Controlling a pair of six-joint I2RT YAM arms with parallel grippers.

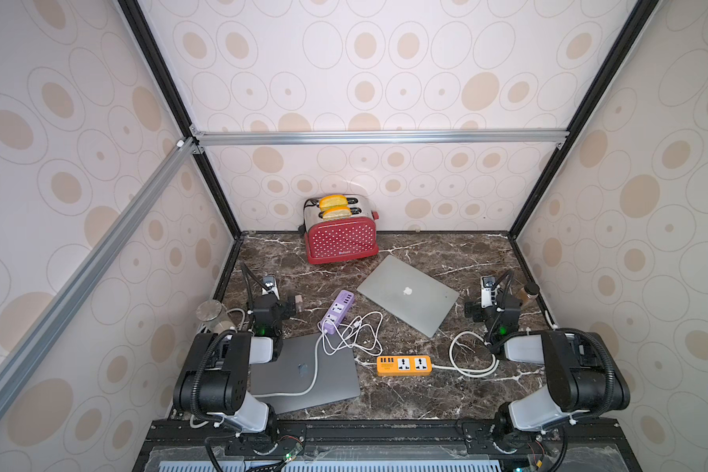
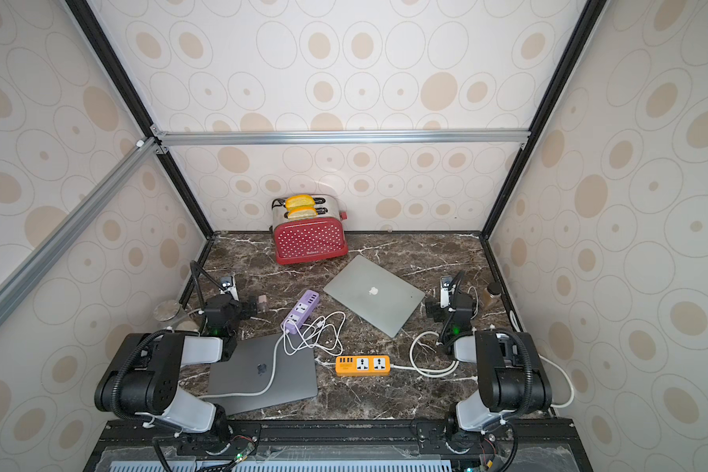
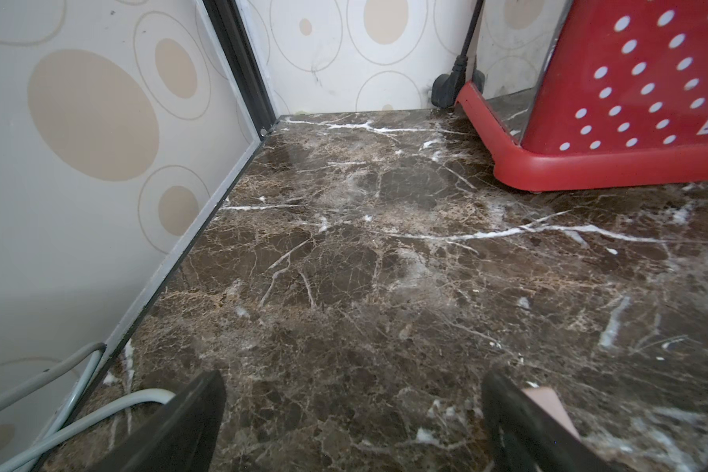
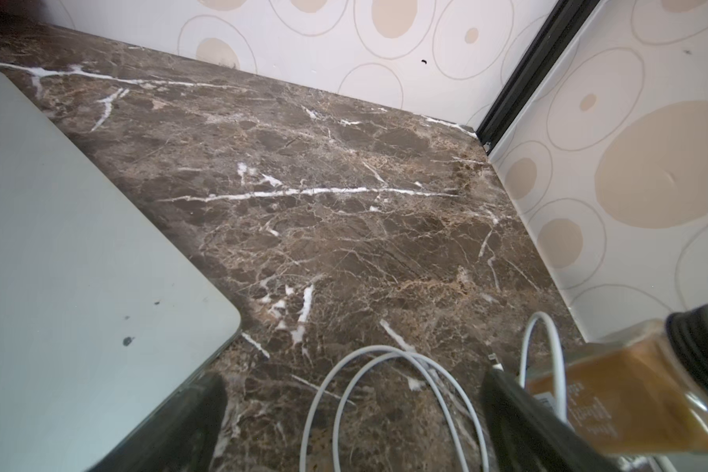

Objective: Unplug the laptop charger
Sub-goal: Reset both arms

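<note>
We see both arms drawn back over the near half of the marble table (image 1: 426,392), one on each side, and neither touches anything. In its wrist view the left gripper (image 3: 352,412) has its fingers (image 3: 197,412) spread wide over bare marble, facing the red dotted toaster (image 3: 630,102) that stands against the back wall. The right gripper (image 4: 354,404) is likewise spread wide and empty, with the silver laptop (image 4: 78,265) beside one finger and a spice jar (image 4: 650,388) beside the other. In a top view the thin white charger cable (image 1: 349,332) lies in a loose tangle in the middle of the table. It sits just beside the near end of the purple power strip (image 1: 336,312), between the silver laptop and the dark grey laptop (image 1: 303,380). From this height we cannot tell which socket or port its ends sit in. A thicker white cord (image 1: 315,363) runs from the near end of the purple strip across the lid of the dark laptop, which lies closed partly beneath the left arm. The orange power strip (image 1: 403,365) lies nearer the front edge, and its own cord (image 1: 471,370) loops toward the right arm.
</note>
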